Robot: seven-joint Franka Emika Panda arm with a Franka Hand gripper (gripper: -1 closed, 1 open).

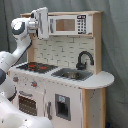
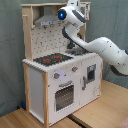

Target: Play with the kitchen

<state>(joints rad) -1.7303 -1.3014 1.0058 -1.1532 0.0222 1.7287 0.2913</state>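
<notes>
The kitchen [image 1: 75,95] is a tall white and light-wood toy seen in both exterior views. It has a red-ringed black hob [image 1: 37,66], a sink [image 1: 72,74], a black faucet [image 1: 85,59], an oven door [image 2: 64,95], knobs [image 2: 57,76], a tile-patterned back [image 2: 47,41] and a grey hood [image 2: 46,20]. A microwave [image 1: 67,25] sits at the top. My gripper [image 1: 44,23] is raised to the top shelf, right at the microwave's left end in the first exterior view. In the second exterior view the gripper [image 2: 81,10] is beside the hood, and the wrist covers what it touches.
My white arm [image 2: 100,47] arches over the counter from the second exterior view's right. A rounded side shelf [image 1: 100,79] sticks out past the sink. A grey curtain [image 1: 115,45] hangs behind. The kitchen [image 2: 50,80] stands on a wooden floor [image 2: 100,112].
</notes>
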